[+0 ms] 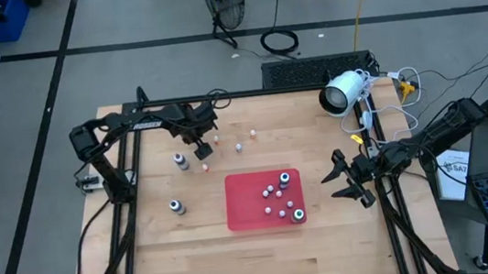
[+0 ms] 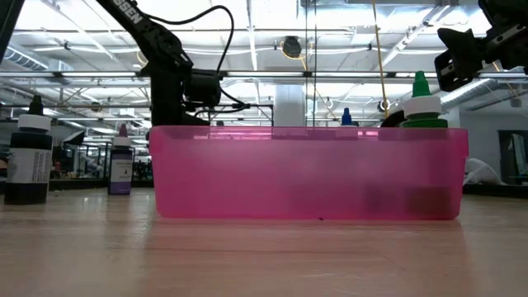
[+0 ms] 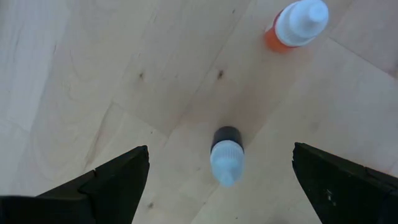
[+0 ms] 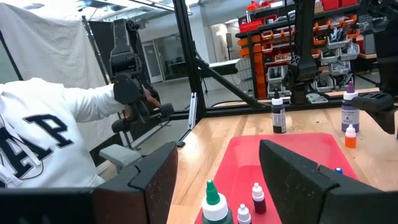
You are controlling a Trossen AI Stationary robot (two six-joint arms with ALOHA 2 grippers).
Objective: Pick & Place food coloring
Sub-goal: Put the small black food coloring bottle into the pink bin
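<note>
My left gripper [image 1: 201, 149] hangs open above the table, left of and beyond the red tray [image 1: 243, 213]. In the left wrist view its fingers stand wide on either side of a tiny dark bottle with a pale blue tip [image 3: 226, 158], which stands upright on the wood, untouched. An orange bottle with a white cap [image 3: 295, 23] stands nearby. Several small bottles, one green-capped [image 1: 299, 214], stand in the tray. My right gripper [image 1: 346, 185] waits open just right of the tray, above the table.
Two grey bottles [image 1: 180, 162] [image 1: 176, 206] stand left of the tray, and small bottles [image 1: 238, 148] [image 1: 253, 133] stand beyond it. A white camera [image 1: 342, 93] sits at the far right edge. A person in a white shirt [image 4: 37, 143] is at the table's near side.
</note>
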